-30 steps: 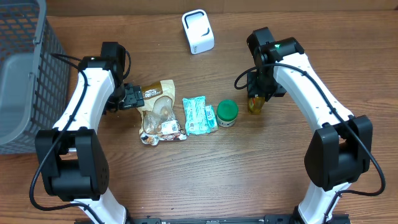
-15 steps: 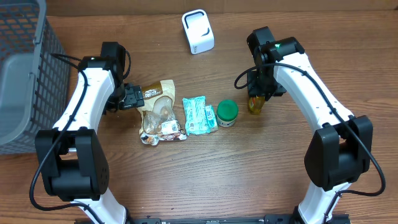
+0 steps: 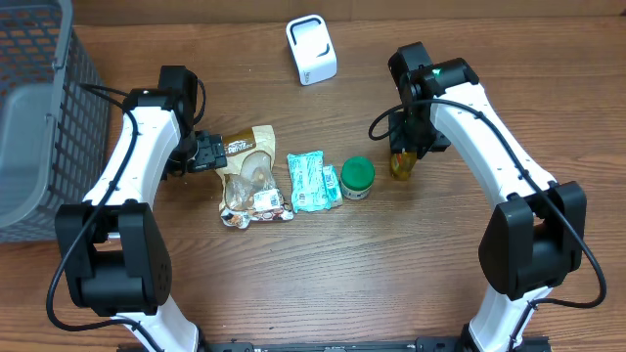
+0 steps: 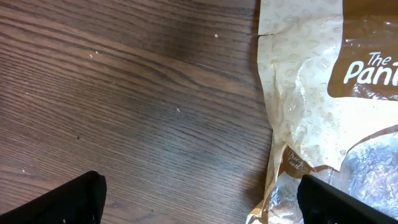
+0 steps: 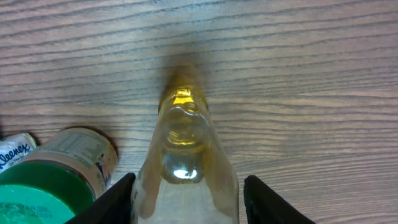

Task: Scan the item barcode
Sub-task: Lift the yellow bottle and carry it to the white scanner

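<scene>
Seemingly nothing; right arm over bottle

The left arm and right arm wear smooth white shells between bulky black joint housings, with thin black cables looping alongside, a small green light glowing on the right one, and matte black fingers.

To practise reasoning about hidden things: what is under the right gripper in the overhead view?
A bottle of yellow liquid, between the jaws of the right gripper. Overhead, the gripper covers part of the bottle. Whether the jaws touch it cannot be told.
</scene>
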